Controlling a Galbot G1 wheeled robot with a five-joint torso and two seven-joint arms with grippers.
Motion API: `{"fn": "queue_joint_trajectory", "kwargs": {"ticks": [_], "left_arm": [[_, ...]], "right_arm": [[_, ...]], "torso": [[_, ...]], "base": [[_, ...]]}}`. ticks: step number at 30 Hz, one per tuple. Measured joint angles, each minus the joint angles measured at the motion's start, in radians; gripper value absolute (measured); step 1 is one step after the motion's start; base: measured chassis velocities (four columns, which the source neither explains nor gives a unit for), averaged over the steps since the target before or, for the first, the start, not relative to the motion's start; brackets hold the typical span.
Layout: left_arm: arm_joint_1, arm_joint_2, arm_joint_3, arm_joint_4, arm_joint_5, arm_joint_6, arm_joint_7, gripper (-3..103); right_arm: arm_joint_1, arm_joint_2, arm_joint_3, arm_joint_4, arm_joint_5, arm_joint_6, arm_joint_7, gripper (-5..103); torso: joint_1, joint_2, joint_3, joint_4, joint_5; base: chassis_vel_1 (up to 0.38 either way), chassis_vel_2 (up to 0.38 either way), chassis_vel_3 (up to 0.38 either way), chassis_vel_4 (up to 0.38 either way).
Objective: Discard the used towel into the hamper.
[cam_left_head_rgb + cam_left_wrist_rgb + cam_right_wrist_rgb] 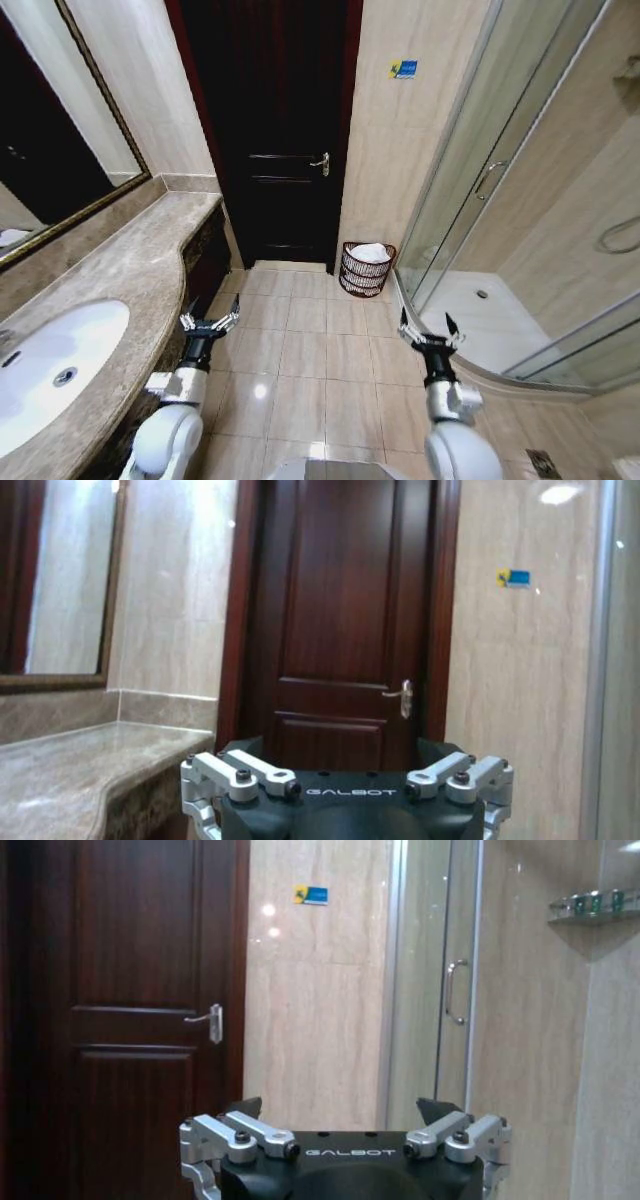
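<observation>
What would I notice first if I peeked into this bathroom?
Probably the tall dark wooden door straight ahead, with its silver handle. Right of it, on the tiled floor by the glass shower, stands the small wicker hamper with something white inside. Nearest, the robot's left gripper and right gripper hang open over the floor, and a white sink sits in the counter at the left.

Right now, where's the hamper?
In the head view, the hamper stands on the floor ahead, slightly right, against the wall between the dark door and the shower enclosure.
</observation>
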Motion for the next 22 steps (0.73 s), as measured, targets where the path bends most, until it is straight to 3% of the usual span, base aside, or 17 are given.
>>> {"fn": "queue_joint_trajectory", "kwargs": {"ticks": [4,12,22], "left_arm": [[-0.013,-0.001,0.010,-0.005,0.061,0.031,-0.006,100],[-0.032,0.008,-0.003,0.003,0.068,0.077,-0.025,100],[-0.027,0.005,-0.016,0.025,0.103,0.025,-0.026,100]], "right_arm": [[0.010,-0.007,0.023,0.036,0.041,-0.048,-0.001,100],[-0.031,0.010,0.053,0.080,0.039,-0.063,-0.036,100],[-0.069,0.018,0.059,0.090,0.026,-0.034,-0.053,100]], "torso": [[0.000,0.000,0.000,-0.0001,-0.0004],[0.000,0.000,0.000,-0.0001,-0.0004],[0.000,0.000,0.000,0.0000,-0.0003]], "base": [[0.000,0.000,0.000,0.000],[0.000,0.000,0.000,0.000],[0.000,0.000,0.000,0.000]]}}
